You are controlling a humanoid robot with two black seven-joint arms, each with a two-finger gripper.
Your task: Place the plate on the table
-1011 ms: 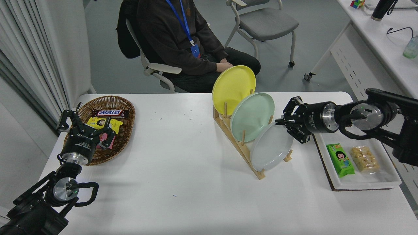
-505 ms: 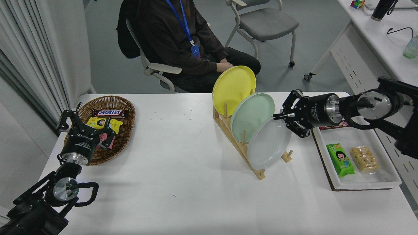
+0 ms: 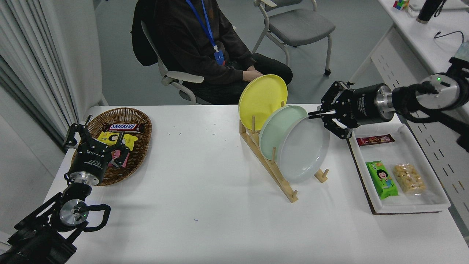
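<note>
Head view is showing the right tool (image 3: 318, 114), clamped on the grey plate's (image 3: 303, 149) upper rim, lifting it higher out of the wooden rack (image 3: 273, 169) than a moment ago, not yet over bare surface (image 3: 205, 176), while the left tool (image 3: 96, 141) is sitting parked, fingers apart.

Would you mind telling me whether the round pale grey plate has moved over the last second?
Yes. The pale grey plate, gripped at its rim by the right gripper, has risen against the wooden rack, now overlapping more of the mint green plate.
</note>
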